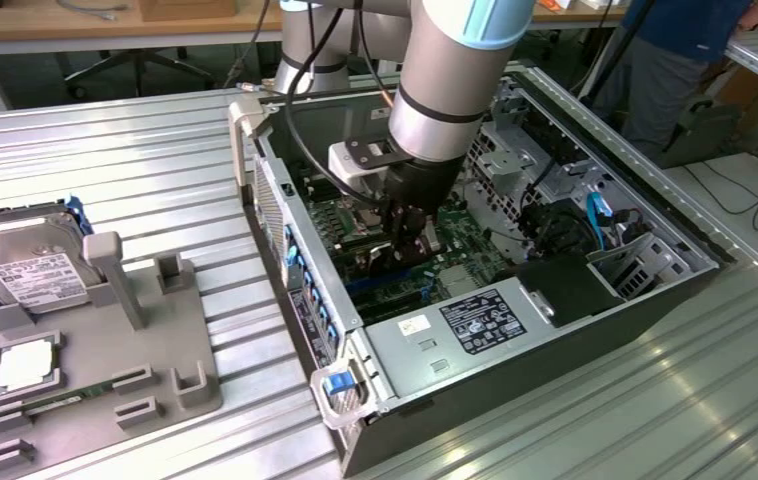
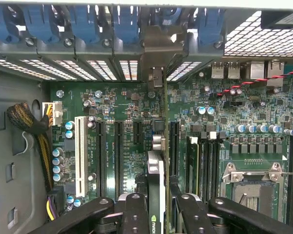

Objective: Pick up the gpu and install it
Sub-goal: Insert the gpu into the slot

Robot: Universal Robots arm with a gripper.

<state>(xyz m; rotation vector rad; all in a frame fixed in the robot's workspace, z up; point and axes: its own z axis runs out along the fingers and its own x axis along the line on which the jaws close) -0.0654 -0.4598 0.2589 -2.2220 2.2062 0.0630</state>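
Gripper (image 2: 158, 201) down inside open computer case (image 1: 579, 335), jaws partly closed and clamped on gpu (image 2: 156, 178), card held on edge over green motherboard (image 2: 127, 109) among its expansion slots, silver bracket (image 2: 156, 53) toward rear slot openings, hard drive (image 1: 30, 268) on grey fixture (image 1: 152, 345) at exterior view's left, on worktop (image 1: 126, 150)

gpu (image 2: 156, 195) | thin black card, silver bracket | upright on edge (bracket toward rear) | above motherboard (image 2: 127, 107) slots

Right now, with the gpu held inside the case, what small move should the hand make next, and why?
Probably a slow, straight press toward the motherboard. The hand grips the gpu edge-on above the board, with its bracket at the rear slot opening, though I cannot tell whether it is seated.
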